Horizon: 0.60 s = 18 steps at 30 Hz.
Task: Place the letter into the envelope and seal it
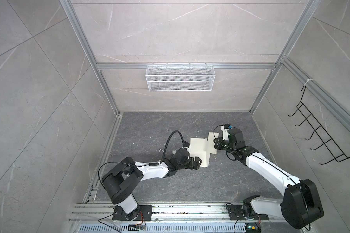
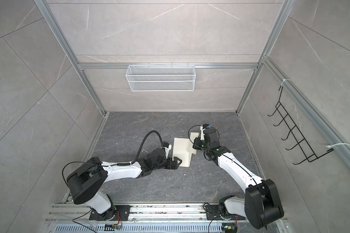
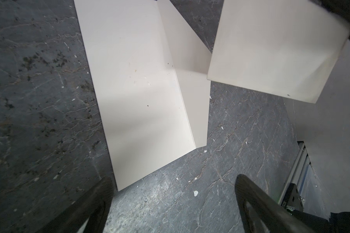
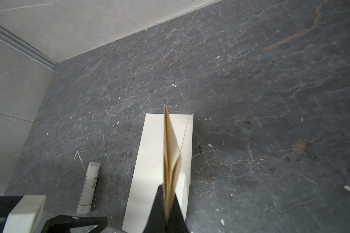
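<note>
The cream-white envelope point(image 1: 198, 150) point(image 2: 181, 153) point(image 3: 140, 90) lies flat on the dark stone table in both top views, its flap point(image 3: 192, 96) open and spread toward the right arm. The letter point(image 4: 171, 151) point(image 3: 271, 50) point(image 1: 212, 141) is folded, pale side out, and hangs on edge above the flap side. My right gripper point(image 4: 169, 193) point(image 1: 215, 142) is shut on it. My left gripper point(image 3: 174, 191) point(image 1: 199, 164) point(image 2: 179, 162) is open at the envelope's near end, low over the table. One of its fingers point(image 3: 97, 201) sits by the near corner, and nothing is between the jaws.
A small white tube point(image 4: 88, 189) lies on the table beside the envelope, next to the left arm's wrist. A white wire basket point(image 1: 179, 77) hangs on the back wall. A black hook rack point(image 1: 321, 137) hangs on the right wall. Aluminium rails run along the front edge.
</note>
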Each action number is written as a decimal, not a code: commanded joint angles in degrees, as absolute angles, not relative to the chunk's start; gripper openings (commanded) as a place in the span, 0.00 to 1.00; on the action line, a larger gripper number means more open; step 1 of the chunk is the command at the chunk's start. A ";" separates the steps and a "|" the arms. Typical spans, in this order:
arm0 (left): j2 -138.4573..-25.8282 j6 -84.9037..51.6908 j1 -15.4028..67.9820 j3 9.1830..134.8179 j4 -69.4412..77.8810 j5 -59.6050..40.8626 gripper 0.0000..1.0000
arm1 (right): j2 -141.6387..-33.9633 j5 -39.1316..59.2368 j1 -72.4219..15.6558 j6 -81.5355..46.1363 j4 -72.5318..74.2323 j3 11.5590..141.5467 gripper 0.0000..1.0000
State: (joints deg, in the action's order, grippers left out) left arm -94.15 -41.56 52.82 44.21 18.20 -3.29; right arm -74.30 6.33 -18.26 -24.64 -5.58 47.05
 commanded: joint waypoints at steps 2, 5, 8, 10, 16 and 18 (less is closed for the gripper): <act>-96.00 -44.32 52.41 43.77 23.21 -2.88 0.96 | -76.70 4.32 -17.70 -24.22 -1.55 46.23 0.00; -97.15 -45.37 52.38 43.67 24.04 -2.41 0.96 | -78.19 4.00 -17.52 -24.29 -0.73 46.08 0.00; -97.82 -46.18 52.43 43.50 25.04 -2.07 0.96 | -79.42 3.81 -17.40 -24.59 0.37 45.54 0.00; -97.95 -46.40 52.40 43.51 25.38 -1.79 0.96 | -80.25 3.77 -17.10 -24.61 1.00 45.05 0.00; -99.13 -46.40 52.38 44.38 24.44 -1.22 0.94 | -82.65 4.04 -16.46 -25.09 2.85 43.91 0.00; -99.42 -46.36 52.40 44.38 24.31 -1.06 0.90 | -83.25 4.43 -16.19 -25.23 3.45 43.60 0.00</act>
State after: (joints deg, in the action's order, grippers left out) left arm -98.48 -46.04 52.71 43.48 22.79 -2.52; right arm -82.21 4.49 -16.60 -24.67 1.41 44.66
